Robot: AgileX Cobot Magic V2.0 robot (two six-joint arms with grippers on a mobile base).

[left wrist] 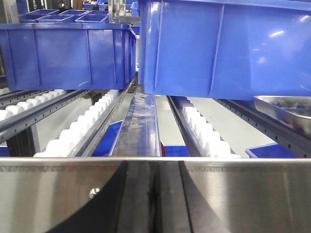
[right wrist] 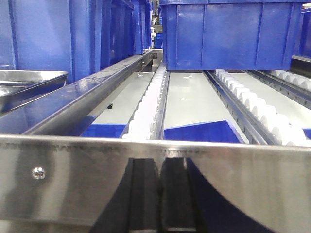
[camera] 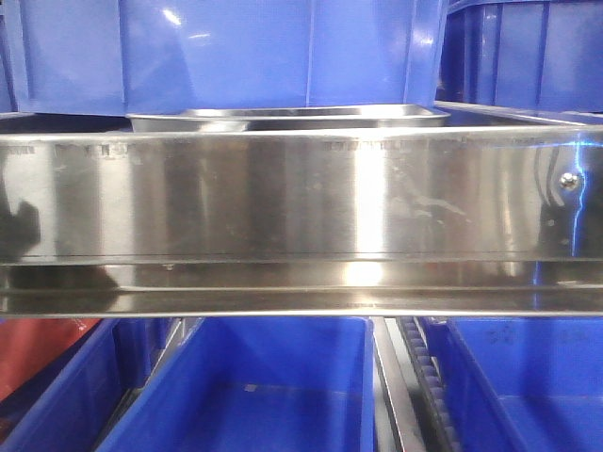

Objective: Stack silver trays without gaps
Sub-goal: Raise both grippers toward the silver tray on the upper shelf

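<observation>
**While the steel band fills the foreground, the tray waits between the arms**

Although the long brushed-steel band with a screw head [camera: 283, 198] blocks most of the front view, we can pick out the shiny shallow rectangular stainless-steel tray [camera: 283, 117] just behind its top edge, at 12 o'clock. A blue plastic bin [camera: 236, 47] stands right behind it. We see one rim clearly and cannot tell whether another tray lies under it. Its long axis looks to run from 9 to 3 o'clock, across our reach.

From the left wrist the tray shows at 3 o'clock, and from the right wrist at 9 o'clock. So it lies between the arms, beyond the band, and neither arm looks plainly nearer.

The left gripper [left wrist: 155, 167] and right gripper [right wrist: 159, 167] each appear as two dark bars low against the band, possibly only mirrored in it. The bars lie together with just a seam between, holding nothing. We judge that either arm must clear the band's top edge and swing inward to reach the rim.
</observation>
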